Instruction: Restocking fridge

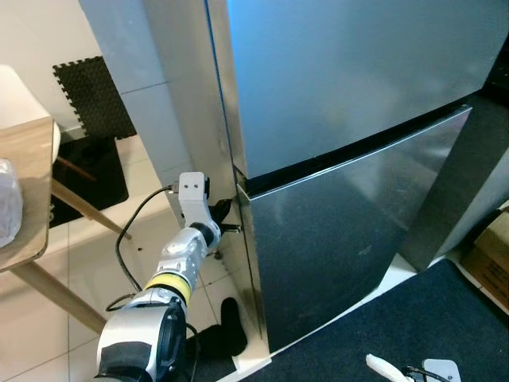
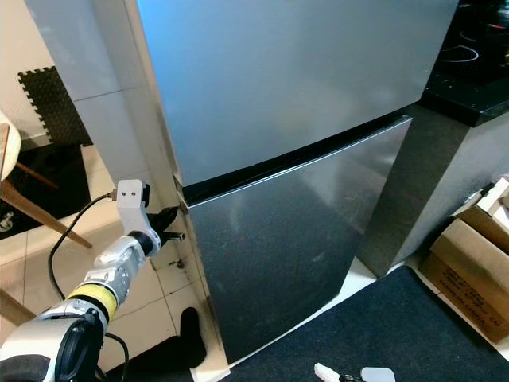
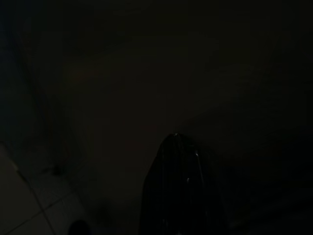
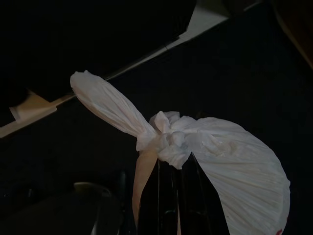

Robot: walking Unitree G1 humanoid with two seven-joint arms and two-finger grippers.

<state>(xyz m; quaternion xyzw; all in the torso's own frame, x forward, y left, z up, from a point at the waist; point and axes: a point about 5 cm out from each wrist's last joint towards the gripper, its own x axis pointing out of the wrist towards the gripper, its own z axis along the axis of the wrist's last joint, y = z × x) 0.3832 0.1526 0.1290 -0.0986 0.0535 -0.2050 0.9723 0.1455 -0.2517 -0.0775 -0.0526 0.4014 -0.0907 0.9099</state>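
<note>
A tall steel fridge (image 1: 342, 119) stands before me with both doors closed, the lower door (image 1: 342, 231) under a dark seam. My left gripper (image 1: 224, 219) is raised to the fridge's left edge, right at the seam between the two doors. The left wrist view is nearly black, showing one dark finger (image 3: 178, 186). In the right wrist view my right gripper (image 4: 173, 164) is shut on the knot of a white plastic bag (image 4: 234, 161), which hangs over the dark rug. A scrap of that bag (image 1: 383, 366) shows at the bottom of the left eye view.
A wooden table (image 1: 32, 159) with a clear plastic bag (image 1: 6, 203) stands at the left. Black foam mats (image 1: 95, 95) lie on the tiled floor behind it. A dark blue rug (image 1: 398, 334) lies before the fridge, with cardboard boxes (image 2: 469, 263) and a black counter (image 2: 469, 72) at the right.
</note>
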